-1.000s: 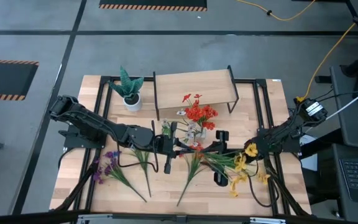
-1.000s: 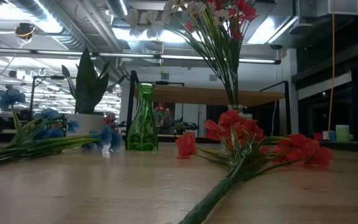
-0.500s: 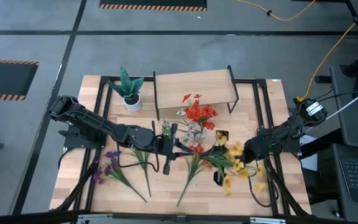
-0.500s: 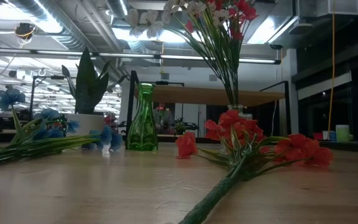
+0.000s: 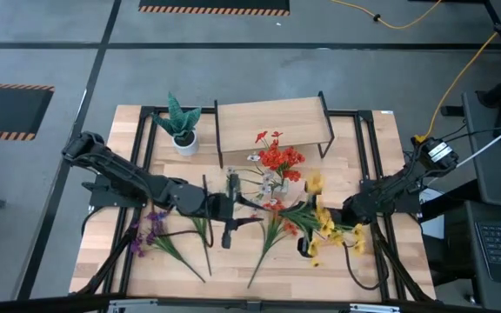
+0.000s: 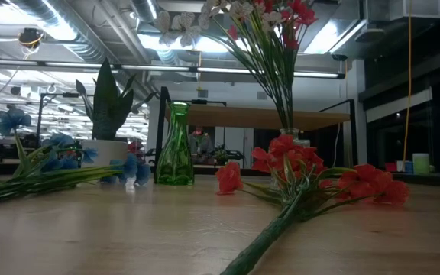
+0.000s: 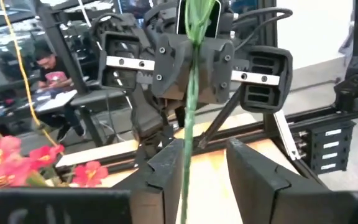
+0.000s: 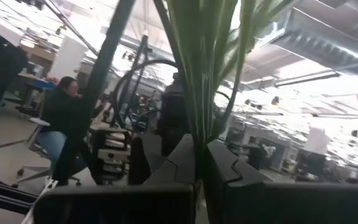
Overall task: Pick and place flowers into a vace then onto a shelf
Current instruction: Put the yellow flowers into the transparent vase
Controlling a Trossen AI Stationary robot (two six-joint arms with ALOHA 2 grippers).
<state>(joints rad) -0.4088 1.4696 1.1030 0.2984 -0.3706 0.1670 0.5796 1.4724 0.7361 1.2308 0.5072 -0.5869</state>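
In the right wrist view the green stems (image 8: 199, 74) between the right tool (image 8: 199, 163) fingers run past the picture's edge, their blossoms cut off. In the left wrist view a stem (image 7: 190, 93) ahead of the left tool (image 7: 205, 163) hides part of the other arm; its ends are cut off.

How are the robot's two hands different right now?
The left hand has its fingers apart, with a thin green stem running loose between them. The right hand is pinched shut on the yellow flowers, gripping their stems. In the high view the left hand sits near the table's middle, the right one farther right. Both are dark and have two fingers.
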